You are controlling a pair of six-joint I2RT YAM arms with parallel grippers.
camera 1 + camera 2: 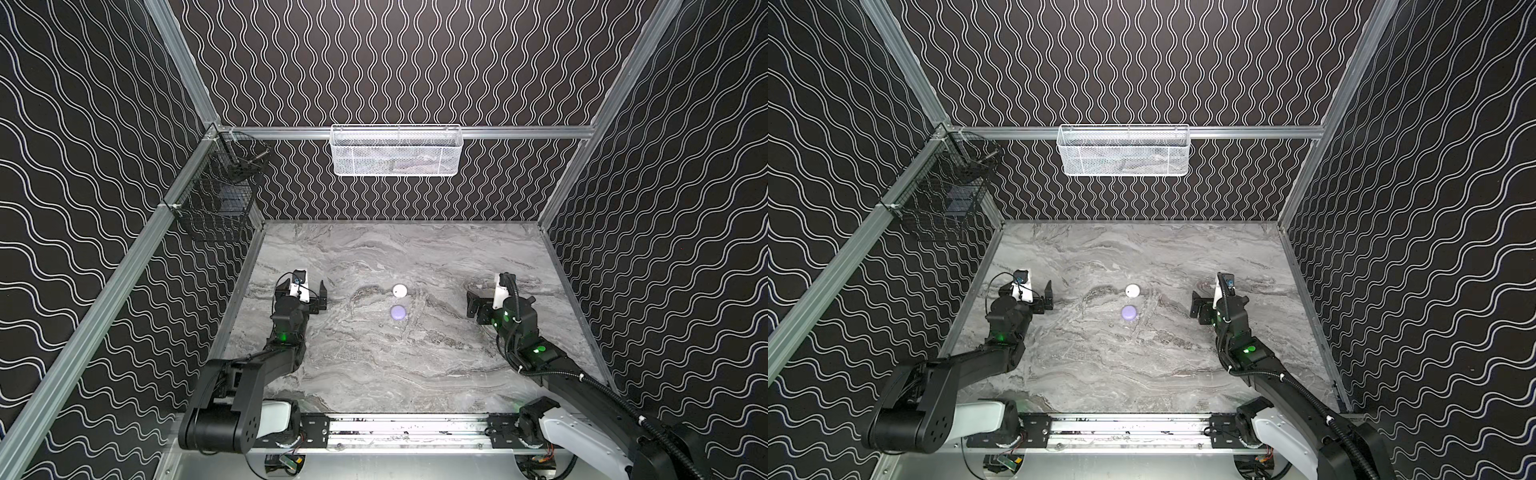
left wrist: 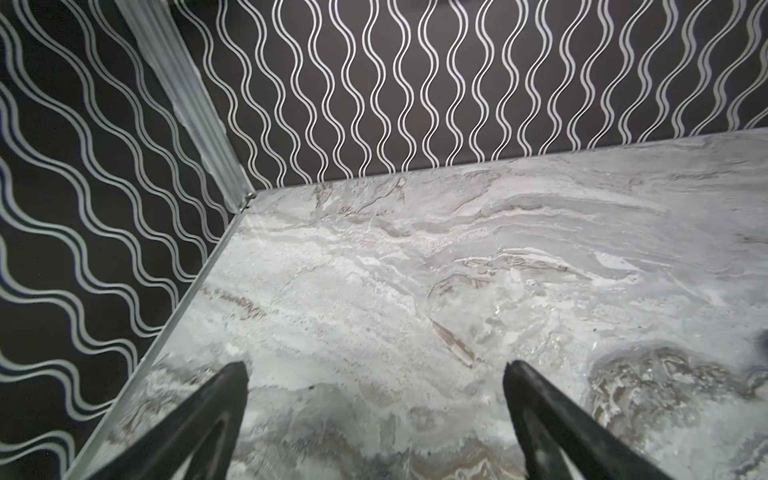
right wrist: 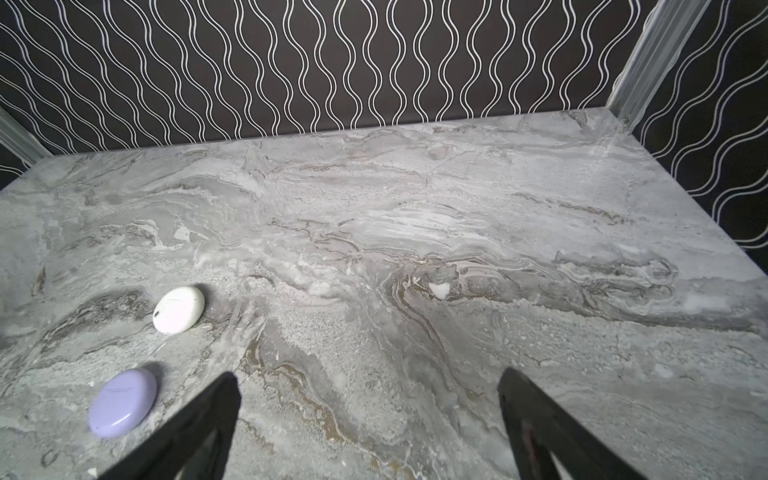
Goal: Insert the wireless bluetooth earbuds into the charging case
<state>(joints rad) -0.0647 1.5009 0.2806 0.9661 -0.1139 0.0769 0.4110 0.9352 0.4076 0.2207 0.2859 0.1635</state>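
Two round charging cases lie mid-table, both with lids down. The white case [image 1: 399, 290] [image 1: 1132, 290] [image 3: 178, 309] is farther back, and the lavender case [image 1: 398, 312] [image 1: 1129, 312] [image 3: 122, 403] sits just in front of it. The wireless bluetooth earbuds are hidden from every view. My left gripper [image 1: 305, 291] [image 1: 1034, 293] [image 2: 376, 370] hovers open to the left of the cases, with only bare marble between its fingers. On the cases' right, my right gripper [image 1: 486, 294] [image 1: 1210, 297] [image 3: 370, 378] is open and empty too, well apart from them.
A white mesh basket [image 1: 395, 151] hangs on the back wall and a black wire basket [image 1: 220, 199] on the left wall. Patterned walls close in the marble table [image 1: 374, 365] on three sides. The arms' mounting rail [image 1: 407, 430] runs along the front.
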